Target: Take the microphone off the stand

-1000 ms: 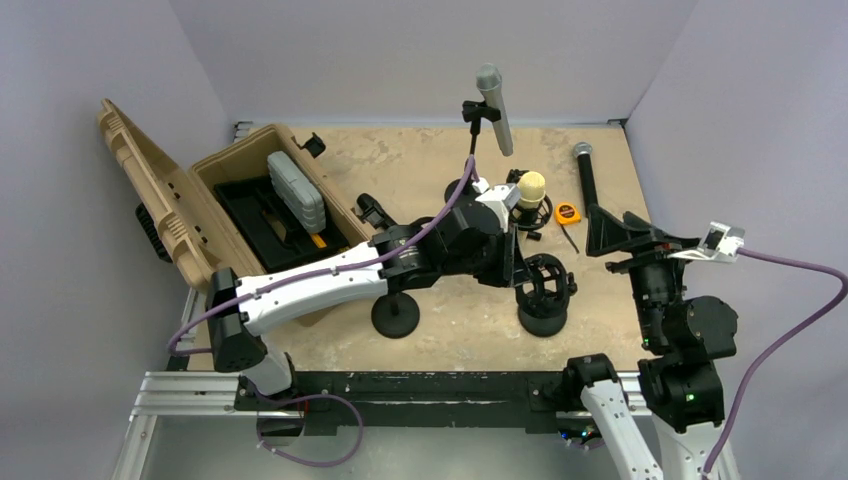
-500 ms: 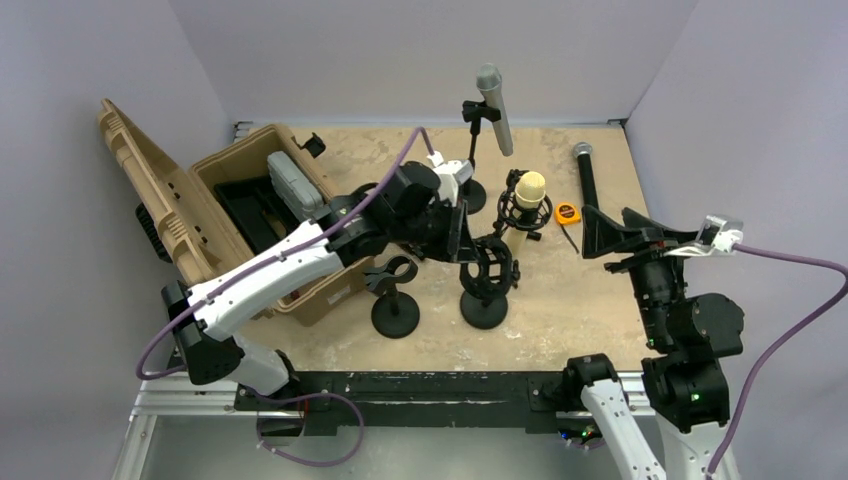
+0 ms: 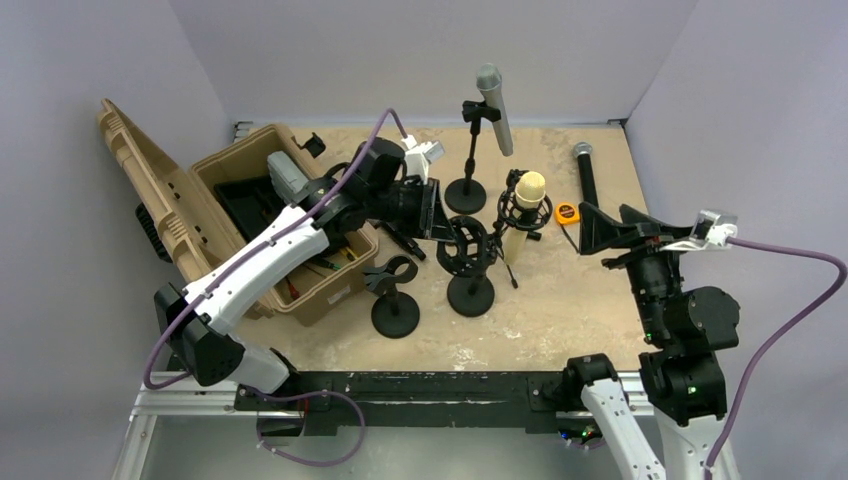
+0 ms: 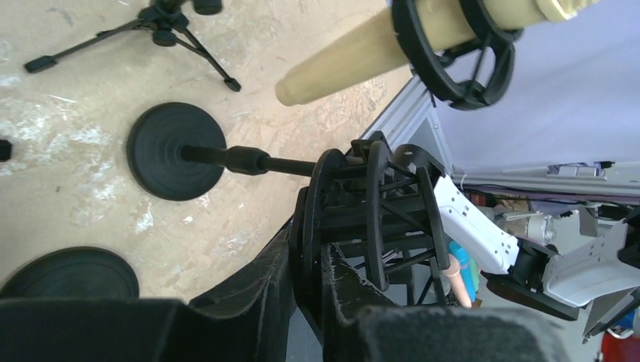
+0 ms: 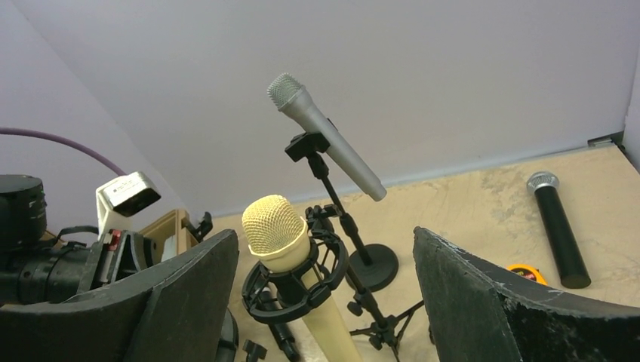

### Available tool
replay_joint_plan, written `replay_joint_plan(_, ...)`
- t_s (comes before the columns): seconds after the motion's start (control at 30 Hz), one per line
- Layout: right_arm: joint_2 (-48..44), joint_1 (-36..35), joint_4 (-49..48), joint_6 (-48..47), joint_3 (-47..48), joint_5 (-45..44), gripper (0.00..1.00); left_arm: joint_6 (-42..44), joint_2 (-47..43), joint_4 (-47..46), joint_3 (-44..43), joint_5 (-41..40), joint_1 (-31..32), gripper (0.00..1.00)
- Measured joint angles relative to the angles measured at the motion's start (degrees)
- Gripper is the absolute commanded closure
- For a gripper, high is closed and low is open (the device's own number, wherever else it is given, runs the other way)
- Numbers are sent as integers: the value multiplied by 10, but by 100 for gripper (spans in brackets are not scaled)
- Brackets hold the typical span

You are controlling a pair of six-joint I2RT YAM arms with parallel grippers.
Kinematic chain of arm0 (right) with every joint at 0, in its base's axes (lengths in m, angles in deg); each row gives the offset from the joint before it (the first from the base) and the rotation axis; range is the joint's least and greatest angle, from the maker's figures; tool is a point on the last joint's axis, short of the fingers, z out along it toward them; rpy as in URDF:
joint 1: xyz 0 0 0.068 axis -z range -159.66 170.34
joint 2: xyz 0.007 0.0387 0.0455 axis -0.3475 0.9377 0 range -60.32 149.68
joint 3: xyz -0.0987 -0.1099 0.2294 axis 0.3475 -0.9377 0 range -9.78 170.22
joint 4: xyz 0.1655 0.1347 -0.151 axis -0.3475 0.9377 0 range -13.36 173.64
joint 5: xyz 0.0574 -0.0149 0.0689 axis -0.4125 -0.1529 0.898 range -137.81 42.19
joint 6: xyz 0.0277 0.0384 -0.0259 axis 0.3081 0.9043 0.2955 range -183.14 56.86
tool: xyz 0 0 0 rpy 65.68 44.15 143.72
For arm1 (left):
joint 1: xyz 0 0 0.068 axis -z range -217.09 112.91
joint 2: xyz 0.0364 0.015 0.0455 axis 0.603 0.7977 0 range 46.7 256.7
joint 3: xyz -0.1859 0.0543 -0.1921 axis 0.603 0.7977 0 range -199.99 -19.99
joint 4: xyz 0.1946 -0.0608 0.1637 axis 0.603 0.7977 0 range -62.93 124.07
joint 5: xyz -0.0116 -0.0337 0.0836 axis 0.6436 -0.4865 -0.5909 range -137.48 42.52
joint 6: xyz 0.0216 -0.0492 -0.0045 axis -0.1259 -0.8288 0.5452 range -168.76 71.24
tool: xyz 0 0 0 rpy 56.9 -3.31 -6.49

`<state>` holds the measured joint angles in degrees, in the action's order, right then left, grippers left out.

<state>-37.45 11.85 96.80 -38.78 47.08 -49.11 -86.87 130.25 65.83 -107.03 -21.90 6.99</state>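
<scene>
The left wrist view shows what the top view hides. The left gripper (image 4: pixel 308 260) is clamped tight on the black ring of an empty shock mount (image 4: pixel 377 204), with a dark finger pressed against each side of the hoop. The mount's rod runs to a round base (image 4: pixel 176 151) on the table (image 4: pixel 68 173).

The right gripper (image 5: pixel 324 240) stands wide open and holds nothing. Only its own wrist view frames the cream microphone (image 5: pixel 275 226) between the two fingers, beyond their tips and untouched. The top view shows the gap: the microphone stands to the left of that gripper, apart from it, with an orange tape measure (image 3: pixel 567 212) on the table between them. It is just right of the mount the left gripper holds.

The cream microphone sits nearly upright in its own shock mount (image 5: pixel 294 283) on a tripod stand (image 5: pixel 385 328). Behind it, a silver microphone (image 5: pixel 324 136) is clipped aslant on a taller stand, and a black microphone (image 5: pixel 557 226) lies flat on the table to the right.

The top view shows the open tan case (image 3: pixel 150 190) at the left and an empty clip stand (image 3: pixel 395 315) just beside the held mount's base.
</scene>
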Motion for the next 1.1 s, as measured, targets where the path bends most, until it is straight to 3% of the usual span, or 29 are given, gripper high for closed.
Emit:
replay_joint_plan(0.07,0,0,-2,0,-3,0,15,5,1,-3,6,11,-19,62)
replay_joint_plan(0.17,3,0,-6,0,-7,0,15,14,2,-5,11,19,-44,51)
replay_joint_plan(0.4,17,0,-18,-1,-12,6,15,39,2,-3,8,18,-50,43)
replay_joint_plan(0.57,18,0,-20,-2,-16,11,15,80,-1,40,-30,-29,-50,37)
replay_joint_plan(0.8,18,0,-24,-2,-18,15,15,137,-17,126,-116,-125,-44,34)
replay_joint_plan(1.1,15,0,-30,-2,-19,24,14,205,10,222,-268,-318,93,42)
